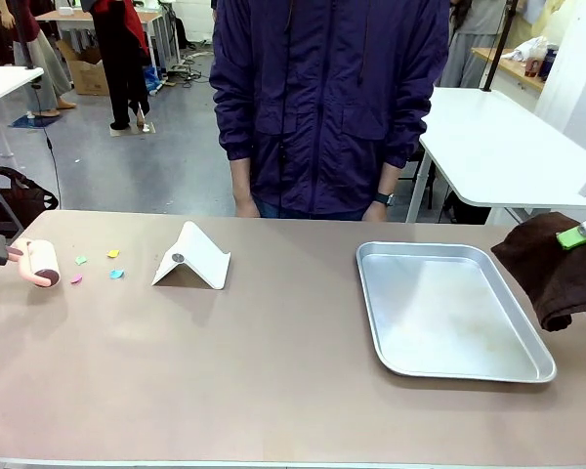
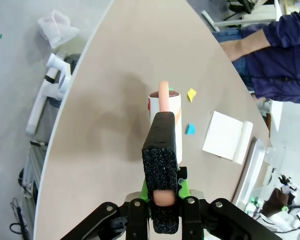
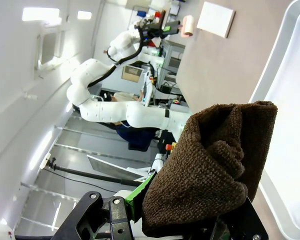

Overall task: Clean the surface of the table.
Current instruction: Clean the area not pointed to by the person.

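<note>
the tabletop [image 1: 273, 381] spans the near half of the front view. coloured scraps [image 1: 113, 254] lie at its ten o'clock, just beside the lint roller [image 1: 45, 262], whose handle the left jaws clench. risk: the roller may nudge light scraps off the nine o'clock edge, or miss some. at three o'clock, the right jaws grasp a brown cloth [image 1: 552, 269] hanging by the tray [image 1: 363, 293]; it could snag the rim.
</note>
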Controlling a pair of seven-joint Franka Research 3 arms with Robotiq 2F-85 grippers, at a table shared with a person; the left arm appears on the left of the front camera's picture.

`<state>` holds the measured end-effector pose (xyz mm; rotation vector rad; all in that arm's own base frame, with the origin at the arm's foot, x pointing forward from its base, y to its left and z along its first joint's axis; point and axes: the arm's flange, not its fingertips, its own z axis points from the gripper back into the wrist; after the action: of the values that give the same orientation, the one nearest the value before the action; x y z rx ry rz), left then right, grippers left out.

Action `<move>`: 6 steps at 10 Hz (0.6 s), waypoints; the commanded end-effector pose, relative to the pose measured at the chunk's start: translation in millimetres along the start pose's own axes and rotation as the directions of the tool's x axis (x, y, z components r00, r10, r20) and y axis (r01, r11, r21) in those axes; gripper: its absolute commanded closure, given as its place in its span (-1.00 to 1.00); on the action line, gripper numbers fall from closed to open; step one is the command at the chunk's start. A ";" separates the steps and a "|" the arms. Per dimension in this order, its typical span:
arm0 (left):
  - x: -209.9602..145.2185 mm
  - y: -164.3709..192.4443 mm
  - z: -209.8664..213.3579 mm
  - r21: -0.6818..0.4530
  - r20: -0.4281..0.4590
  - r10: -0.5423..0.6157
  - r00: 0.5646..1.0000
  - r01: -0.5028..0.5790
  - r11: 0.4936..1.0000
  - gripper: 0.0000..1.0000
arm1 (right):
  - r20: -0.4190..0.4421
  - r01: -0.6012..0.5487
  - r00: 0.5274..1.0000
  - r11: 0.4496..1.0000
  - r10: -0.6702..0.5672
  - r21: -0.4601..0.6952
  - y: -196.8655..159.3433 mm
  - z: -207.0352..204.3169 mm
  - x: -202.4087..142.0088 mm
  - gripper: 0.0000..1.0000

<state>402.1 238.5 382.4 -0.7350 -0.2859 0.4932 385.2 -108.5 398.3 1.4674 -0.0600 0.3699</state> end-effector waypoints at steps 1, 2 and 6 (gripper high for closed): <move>7.9 -5.7 -14.0 0.007 0.020 -0.006 1.000 0.006 1.000 0.86 | 0.008 0.005 1.000 1.000 -0.004 -0.006 5.7 -3.2 -1.6 1.00; 9.8 -7.2 -21.6 0.024 -0.002 -0.013 1.000 0.013 1.000 0.92 | 0.008 0.005 1.000 1.000 -0.004 -0.006 5.7 -3.2 -1.6 1.00; 18.7 -14.5 -46.1 0.063 -0.055 -0.019 0.998 0.023 0.998 0.92 | 0.008 0.005 1.000 1.000 -0.004 -0.006 5.7 -3.2 -1.6 1.00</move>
<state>435.4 213.0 367.9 -0.7019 -0.2525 0.4472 385.1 -108.5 398.5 1.4672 -0.0604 0.3700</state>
